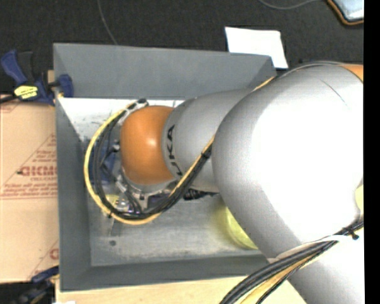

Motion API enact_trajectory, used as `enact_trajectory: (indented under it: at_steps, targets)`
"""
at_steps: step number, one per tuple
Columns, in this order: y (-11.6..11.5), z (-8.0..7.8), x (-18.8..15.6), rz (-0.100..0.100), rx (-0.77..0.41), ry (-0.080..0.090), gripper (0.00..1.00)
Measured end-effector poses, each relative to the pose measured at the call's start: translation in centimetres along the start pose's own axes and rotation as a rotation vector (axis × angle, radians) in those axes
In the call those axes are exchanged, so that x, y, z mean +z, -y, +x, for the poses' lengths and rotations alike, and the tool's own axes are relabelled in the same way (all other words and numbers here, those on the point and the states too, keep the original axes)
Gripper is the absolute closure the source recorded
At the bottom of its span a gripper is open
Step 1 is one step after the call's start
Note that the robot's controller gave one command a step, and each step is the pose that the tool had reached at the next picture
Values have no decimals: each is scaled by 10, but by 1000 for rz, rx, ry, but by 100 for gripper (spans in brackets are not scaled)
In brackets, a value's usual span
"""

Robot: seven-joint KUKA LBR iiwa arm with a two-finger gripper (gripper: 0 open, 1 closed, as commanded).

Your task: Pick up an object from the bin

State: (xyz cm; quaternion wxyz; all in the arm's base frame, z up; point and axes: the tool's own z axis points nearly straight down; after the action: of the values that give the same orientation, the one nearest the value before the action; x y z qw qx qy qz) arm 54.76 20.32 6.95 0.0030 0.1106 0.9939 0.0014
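My gripper is low in the left half of the bin, under the arm's wrist, and only part of its metal body shows. A small yellowish thing lies right beside it on the left, mostly hidden. A pale yellow rounded thing rests on the bin floor near the front right, half covered by the arm. Whatever lies directly under the gripper is hidden.
The arm reaches in from the right and covers most of the bin's middle and right side. Looped cables hang round the wrist close to the left wall. Bare grey floor shows along the front and in the front left corner.
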Motion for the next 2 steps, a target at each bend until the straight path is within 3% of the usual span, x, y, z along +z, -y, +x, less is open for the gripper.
enact_trajectory:
  at_steps: [1, 2]
  targets:
    - [-12, 7, -1, -5, 196, 2, 100]
    - [-12, 6, -1, -5, 196, 2, 100]
